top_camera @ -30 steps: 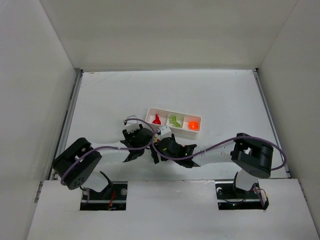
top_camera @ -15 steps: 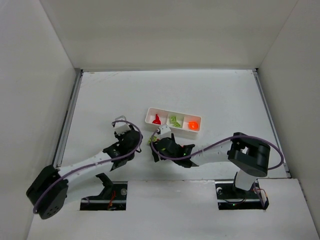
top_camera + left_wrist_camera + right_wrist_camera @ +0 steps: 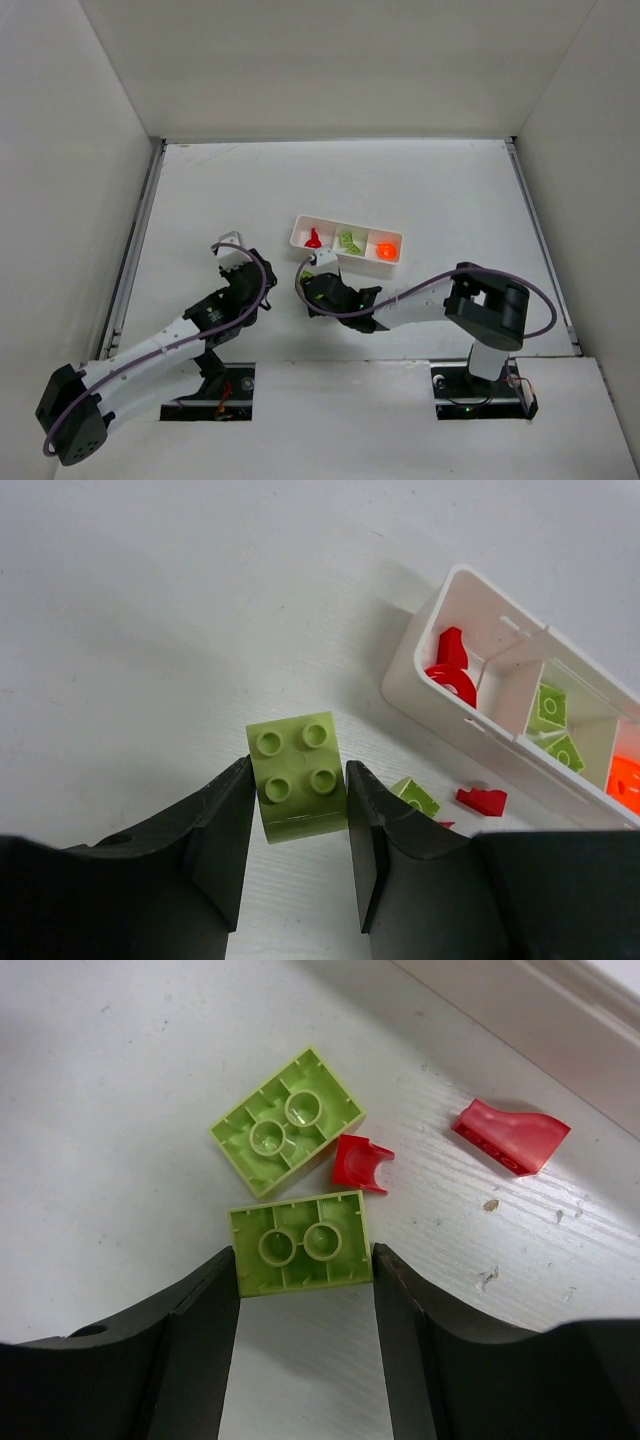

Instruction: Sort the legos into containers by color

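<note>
My left gripper (image 3: 250,282) sits left of the white tray (image 3: 300,224). In the left wrist view its jaws (image 3: 297,810) are shut on a lime green four-stud brick (image 3: 297,775). My right gripper (image 3: 313,290) is just in front of the tray's left end. Its jaws (image 3: 303,1290) are closed against the ends of an upside-down lime green brick (image 3: 300,1243) on the table. The tray holds red pieces (image 3: 450,670) in its left compartment, green pieces (image 3: 555,725) in the middle one and an orange piece (image 3: 625,780) in the right one.
Loose on the table by the right gripper lie another upside-down lime green brick (image 3: 288,1120), a small red piece (image 3: 360,1163) and a red sloped piece (image 3: 510,1135). The tray's near wall (image 3: 520,1020) runs just beyond them. White walls enclose the table.
My left arm has swung left and back, away from the loose pieces, and its base link has dropped to the lower left. My right gripper has shifted slightly toward the tray.
</note>
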You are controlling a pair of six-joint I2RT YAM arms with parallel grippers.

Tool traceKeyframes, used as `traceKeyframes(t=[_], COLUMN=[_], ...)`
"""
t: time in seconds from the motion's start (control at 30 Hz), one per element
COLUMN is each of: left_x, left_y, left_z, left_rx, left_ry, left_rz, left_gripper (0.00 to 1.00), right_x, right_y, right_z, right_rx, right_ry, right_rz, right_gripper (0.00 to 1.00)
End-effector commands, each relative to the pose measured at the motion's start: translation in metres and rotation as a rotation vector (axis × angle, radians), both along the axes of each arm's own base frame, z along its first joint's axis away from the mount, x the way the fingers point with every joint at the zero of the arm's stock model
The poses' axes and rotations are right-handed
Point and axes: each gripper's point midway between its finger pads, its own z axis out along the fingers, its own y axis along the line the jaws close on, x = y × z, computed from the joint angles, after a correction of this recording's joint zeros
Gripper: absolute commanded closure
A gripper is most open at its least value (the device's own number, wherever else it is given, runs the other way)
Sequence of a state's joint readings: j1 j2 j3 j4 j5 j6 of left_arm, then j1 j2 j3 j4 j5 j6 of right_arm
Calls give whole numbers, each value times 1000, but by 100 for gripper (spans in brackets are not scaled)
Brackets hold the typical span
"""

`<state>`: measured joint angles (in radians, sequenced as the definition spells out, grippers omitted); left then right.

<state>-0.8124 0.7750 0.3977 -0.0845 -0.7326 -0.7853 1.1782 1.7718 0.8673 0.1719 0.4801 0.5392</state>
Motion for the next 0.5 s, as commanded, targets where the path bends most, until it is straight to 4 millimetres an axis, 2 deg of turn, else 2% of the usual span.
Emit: traceKeyframes(t=[0.0, 0.2, 0.33, 0.47], left_x=[6, 13, 21, 35], left_y=[-15, -46, -77, -115], left_z=[32, 56, 69, 80], left_rx=[-47, -91, -111, -100], left_ry=[-58, -95, -127, -145], left_rz=[-32, -105, -160, -229], left_gripper=[79, 79, 79, 77], right_x=[10, 7, 30, 57], right_y=[5, -20, -55, -96], right_z=[25, 83, 117, 133], right_rx=[53, 154, 208, 228], right_ry=[-53, -120, -178, -208], right_rz=[-35, -37, -110, -223], right_gripper=[60, 59, 59, 59])
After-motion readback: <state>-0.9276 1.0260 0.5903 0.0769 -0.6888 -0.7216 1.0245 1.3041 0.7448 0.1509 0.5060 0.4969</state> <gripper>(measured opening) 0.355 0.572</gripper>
